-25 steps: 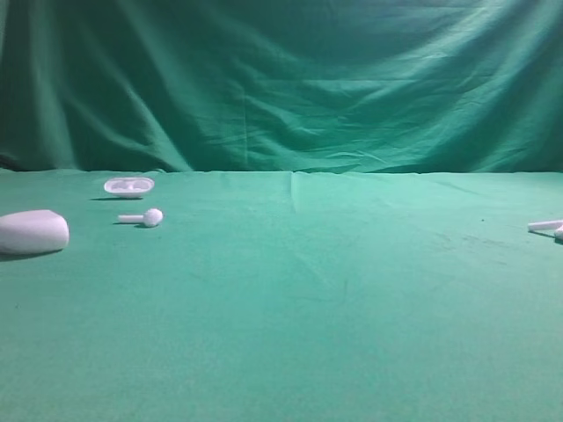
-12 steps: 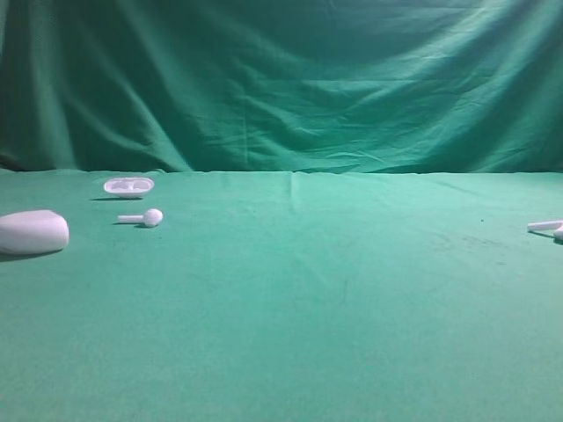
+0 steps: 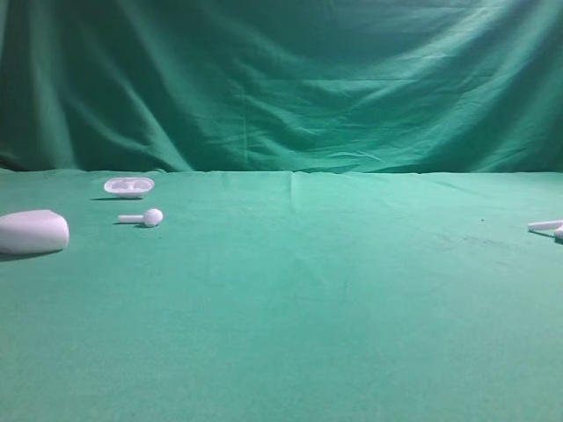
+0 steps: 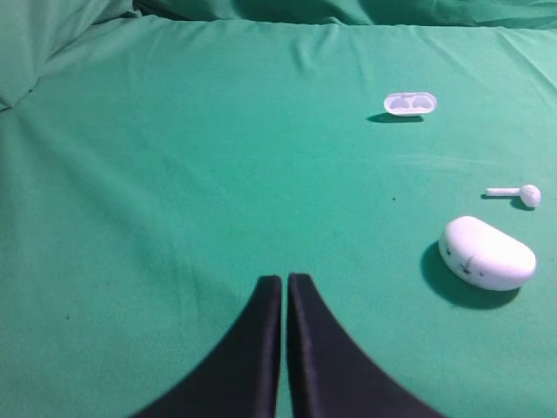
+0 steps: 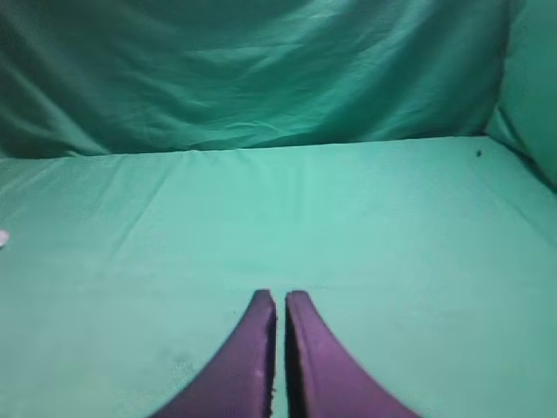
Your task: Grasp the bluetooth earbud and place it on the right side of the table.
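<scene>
While nothing is gripped: both hands are seen closed.
Left hand point(image 4: 284, 280): fingers pressed together above the tabletop point(image 3: 290, 308).
Right hand point(image 5: 278, 298): fingers together.
Bluetooth earbud point(image 3: 143, 217): laid at left, between case shell point(image 3: 32, 231) and tray point(image 3: 128, 185).

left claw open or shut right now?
Shut. In the left wrist view the left claw has its two dark fingers almost touching, with nothing between them, above the bare green table.

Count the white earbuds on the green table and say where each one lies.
2. One bluetooth earbud lies on the left, between the oval tray and the case shell. The other earbud lies at the right edge of the exterior view, partly cut off.
</scene>
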You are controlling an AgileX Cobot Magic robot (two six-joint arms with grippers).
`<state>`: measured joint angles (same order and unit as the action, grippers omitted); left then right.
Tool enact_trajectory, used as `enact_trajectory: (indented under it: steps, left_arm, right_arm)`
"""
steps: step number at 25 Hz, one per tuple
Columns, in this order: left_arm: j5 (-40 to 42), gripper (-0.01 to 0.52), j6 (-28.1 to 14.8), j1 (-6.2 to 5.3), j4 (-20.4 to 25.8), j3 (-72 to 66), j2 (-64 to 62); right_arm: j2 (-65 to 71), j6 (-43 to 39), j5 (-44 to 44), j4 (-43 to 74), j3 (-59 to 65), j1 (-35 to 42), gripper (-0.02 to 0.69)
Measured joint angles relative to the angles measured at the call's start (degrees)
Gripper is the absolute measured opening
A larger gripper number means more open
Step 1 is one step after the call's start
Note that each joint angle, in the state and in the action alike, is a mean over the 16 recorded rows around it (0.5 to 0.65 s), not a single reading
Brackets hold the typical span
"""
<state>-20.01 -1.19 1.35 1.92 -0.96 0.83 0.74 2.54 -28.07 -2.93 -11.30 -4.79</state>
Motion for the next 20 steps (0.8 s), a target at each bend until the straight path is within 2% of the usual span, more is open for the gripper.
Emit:
enact_trajectory:
  steps: [8,20]
  left_arm:
    - [0.00,0.000,0.00,0.00,0.00,0.00,0.00]
    - [0.00,0.000,0.00,0.00,0.00,0.00,0.00]
  right_arm:
    - [-1.43,0.05,7.68,-0.53,10.73,1.71,0.000]
    - [-1.43,-0.02,6.40,-1.85,12.85,1.71,0.000]
